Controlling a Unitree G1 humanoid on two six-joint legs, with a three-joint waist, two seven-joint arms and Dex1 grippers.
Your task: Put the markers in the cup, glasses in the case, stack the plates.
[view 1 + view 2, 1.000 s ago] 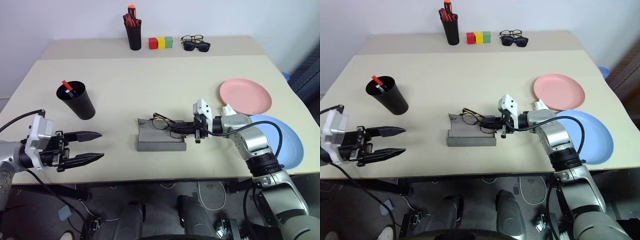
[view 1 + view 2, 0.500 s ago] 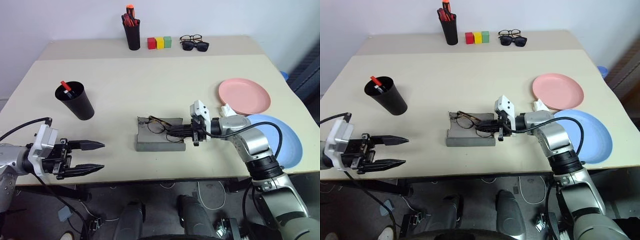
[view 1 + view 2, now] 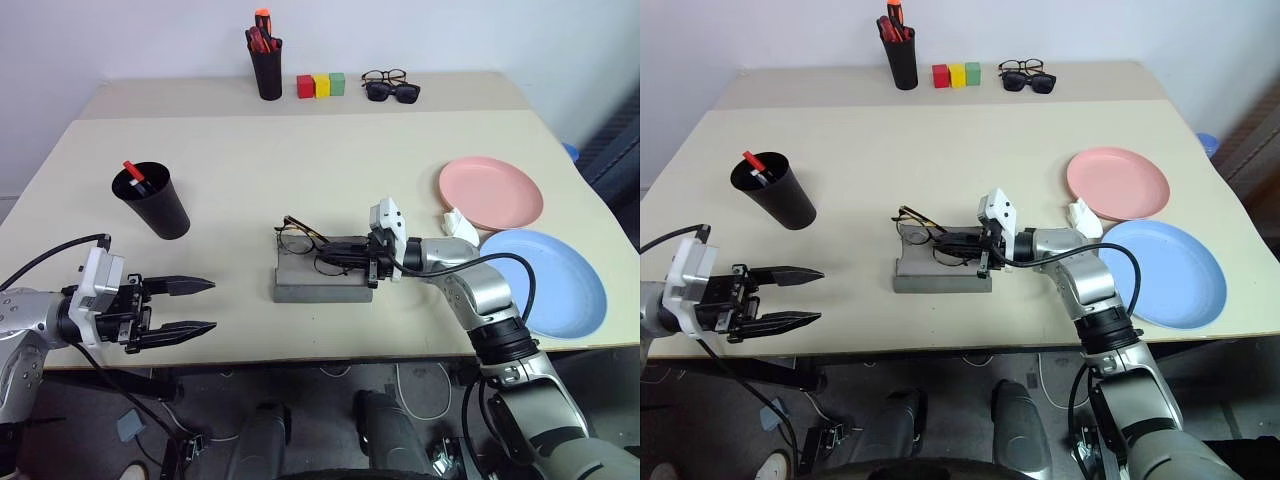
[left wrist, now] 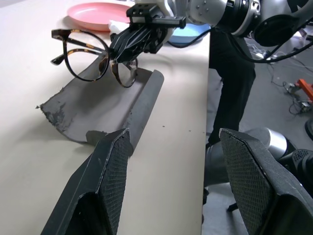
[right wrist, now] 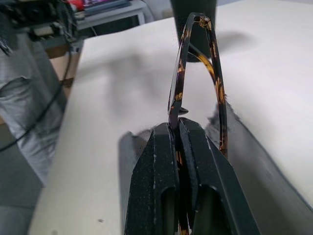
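My right gripper is shut on the bridge of the thin-framed glasses, holding them just above the open grey case at the table's middle. From the left wrist view the glasses hang over the case's hollow. My left gripper is open and holds nothing, low at the front left by the table edge. The black cup stands at the left with a red-capped marker inside. The pink plate and the blue plate lie side by side at the right.
At the back stand a narrow black pen pot, three coloured blocks, and spectacles with sunglasses. A small white object lies between the plates. The front table edge runs just beyond the case.
My right gripper has carried the glasses a little leftward above the case. The left gripper stays open.
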